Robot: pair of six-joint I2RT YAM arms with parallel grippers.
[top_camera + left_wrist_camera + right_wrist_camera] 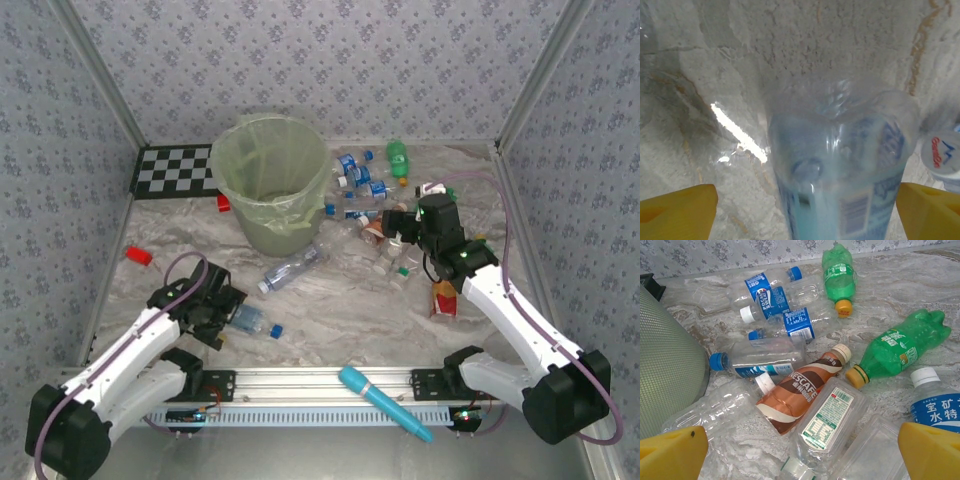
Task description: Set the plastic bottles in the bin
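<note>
The pale-green bin stands at the back, its wall at the left of the right wrist view. My left gripper is open and straddles a clear bottle with a blue label. The right finger is at the bottle's side; the left finger stands apart. My right gripper hangs open over a pile of bottles: a clear one with a green-printed label, a brown Nescafe one, a green one.
Another clear bottle lies in front of the bin. A cyan stick rests on the front rail. Red blocks lie at the left, and a checkerboard at the back left. Patterned walls enclose the table.
</note>
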